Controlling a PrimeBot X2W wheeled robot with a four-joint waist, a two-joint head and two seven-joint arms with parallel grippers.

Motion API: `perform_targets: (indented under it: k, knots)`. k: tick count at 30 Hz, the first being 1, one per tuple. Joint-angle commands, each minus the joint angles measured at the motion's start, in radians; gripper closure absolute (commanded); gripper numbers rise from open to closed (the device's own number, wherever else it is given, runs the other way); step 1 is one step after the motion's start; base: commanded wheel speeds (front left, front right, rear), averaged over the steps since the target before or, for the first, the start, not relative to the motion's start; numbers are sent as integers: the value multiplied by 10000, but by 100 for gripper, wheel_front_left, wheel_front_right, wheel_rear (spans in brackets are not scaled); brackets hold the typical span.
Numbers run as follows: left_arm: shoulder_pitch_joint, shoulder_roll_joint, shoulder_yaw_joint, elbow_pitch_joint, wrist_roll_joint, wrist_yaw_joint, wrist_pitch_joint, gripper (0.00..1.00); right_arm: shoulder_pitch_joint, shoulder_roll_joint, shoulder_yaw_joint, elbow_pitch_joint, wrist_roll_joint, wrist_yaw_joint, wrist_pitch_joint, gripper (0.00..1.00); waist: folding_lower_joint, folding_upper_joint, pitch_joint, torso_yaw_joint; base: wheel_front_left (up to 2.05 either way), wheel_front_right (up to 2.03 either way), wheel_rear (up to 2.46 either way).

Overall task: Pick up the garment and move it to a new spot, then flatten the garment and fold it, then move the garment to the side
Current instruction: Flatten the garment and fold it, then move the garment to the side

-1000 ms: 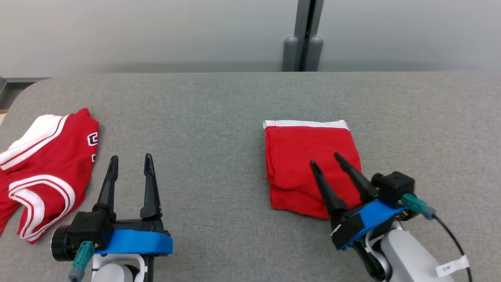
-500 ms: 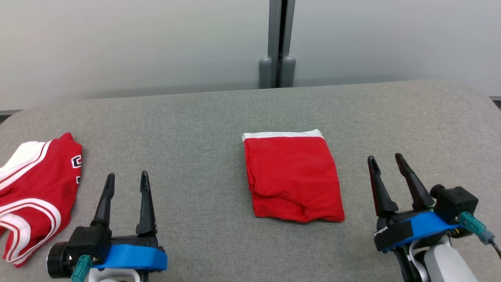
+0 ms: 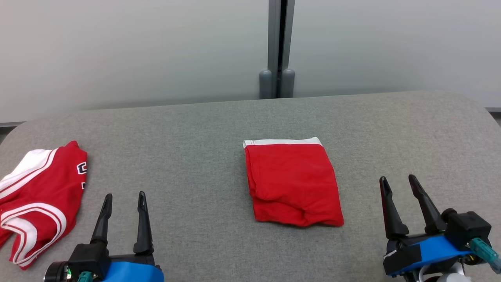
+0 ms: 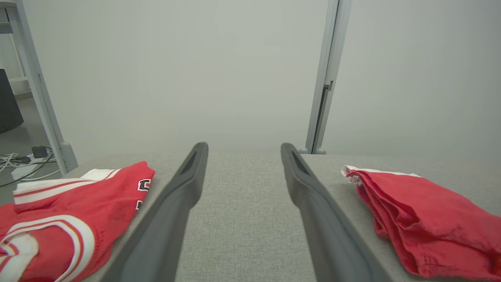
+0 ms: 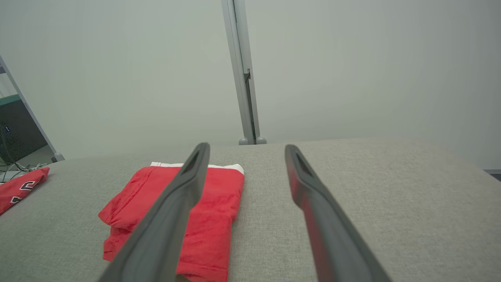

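The red garment (image 3: 293, 184) lies folded on the desk (image 3: 195, 129). The left hand (image 3: 124, 195) and right hand (image 3: 397, 178) are open and empty. Next, one probably grabs it and moves it aside.

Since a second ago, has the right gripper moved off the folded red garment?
Yes. The right gripper has drawn back and to the right: it reached over the folded red garment then, and now sits clear of its right edge, open.

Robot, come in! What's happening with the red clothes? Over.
Left gripper open, right gripper open, both empty. Folded garment flat on table, untouched. Jersey far left, apart.
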Motion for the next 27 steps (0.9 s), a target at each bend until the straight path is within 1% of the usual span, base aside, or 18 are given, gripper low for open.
perform_targets:
  k: [1, 10, 18, 24, 27]
  knots:
    - [130, 21, -3, 25, 44, 33, -46, 0, 257, 70, -56, -117, -100, 1, 89, 0, 1, 0, -25, 60, 0, 0, 0]
    - [-39, 22, -38, 83, 109, 11, -46, 0, 516, 124, -188, -351, -257, 1, 339, 0, 1, 0, 16, 225, 0, 0, 0]
    - [-131, 13, -61, 82, 119, -2, -46, 0, 494, 130, -185, -426, -104, 1, 417, 0, 1, 0, 104, 260, 0, 0, 0]
    - [-234, 7, -47, -25, 88, 39, -46, 0, -375, 128, -227, -519, -227, 1, 401, 0, 1, 0, 294, 245, 0, 0, 0]
    - [-403, 3, -91, -59, 79, 35, -46, 0, -1017, 127, -138, -390, -401, 1, 589, 0, 1, 0, 454, 279, 0, 0, 0]
